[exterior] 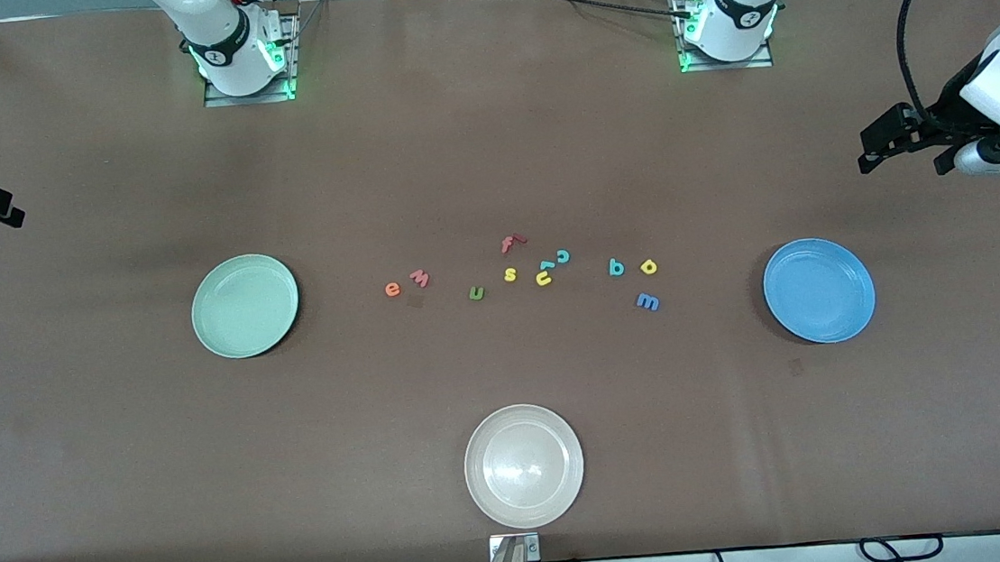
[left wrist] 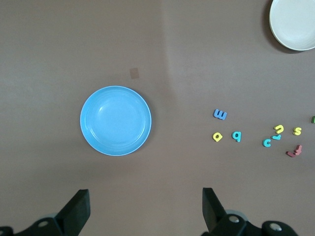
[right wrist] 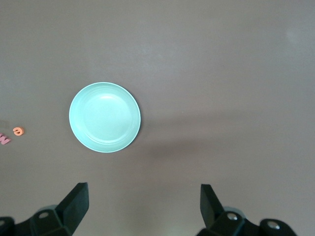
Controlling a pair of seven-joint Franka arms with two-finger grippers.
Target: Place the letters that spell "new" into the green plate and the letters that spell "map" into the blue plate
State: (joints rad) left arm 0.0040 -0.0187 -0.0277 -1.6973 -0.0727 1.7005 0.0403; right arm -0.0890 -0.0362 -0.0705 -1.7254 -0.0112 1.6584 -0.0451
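Note:
The green plate point(exterior: 245, 305) point(right wrist: 105, 117) lies toward the right arm's end of the table, the blue plate point(exterior: 819, 290) point(left wrist: 115, 120) toward the left arm's end. Between them the foam letters are strewn: orange e point(exterior: 392, 289), pinkish w point(exterior: 419, 277), green n point(exterior: 477, 293), teal p point(exterior: 615, 266), yellow a point(exterior: 649, 266), blue m point(exterior: 648, 302). My left gripper point(exterior: 882, 143) point(left wrist: 145, 191) hangs open and empty high over the table past the blue plate. My right gripper point(exterior: 5, 214) point(right wrist: 142, 186) hangs open and empty past the green plate.
A cream-white plate point(exterior: 524, 466) sits near the table's front edge. Among the letters lie a red f point(exterior: 509, 243), yellow s point(exterior: 510, 274), yellow u point(exterior: 544, 277) and teal c point(exterior: 562, 256). Both arm bases stand along the table's back edge.

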